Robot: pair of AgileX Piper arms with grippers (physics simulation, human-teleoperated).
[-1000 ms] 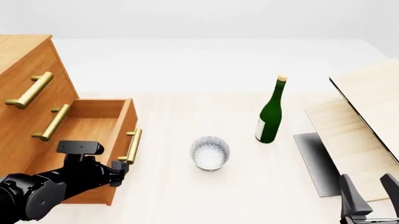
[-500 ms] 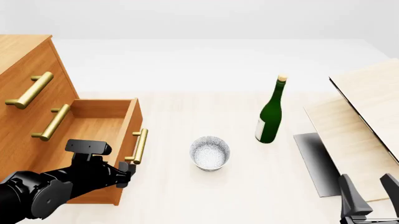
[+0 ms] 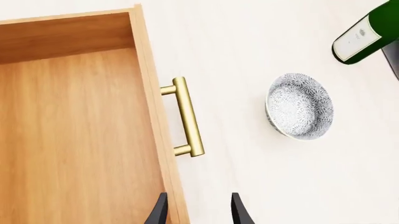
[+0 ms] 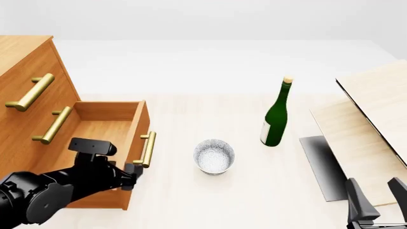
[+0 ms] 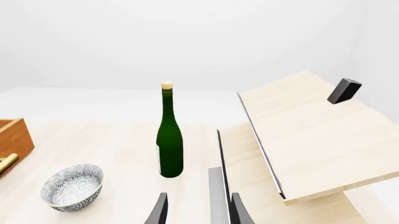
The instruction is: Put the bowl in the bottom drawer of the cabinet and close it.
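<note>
bottom drawer (image 4: 105,129) pulled open at 9 o'clock | bowl (image 4: 214,156) upright on table (image 4: 190,200), mid, just right of drawer handle (image 4: 147,149) | left claw (image 4: 130,170) at drawer front, released | right claw (image 5: 196,212) released, empty, 4 o'clock

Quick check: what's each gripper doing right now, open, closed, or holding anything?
Left gripper: open, fingers straddling the drawer front, holding nothing.
Right gripper: open, holding nothing.
</note>
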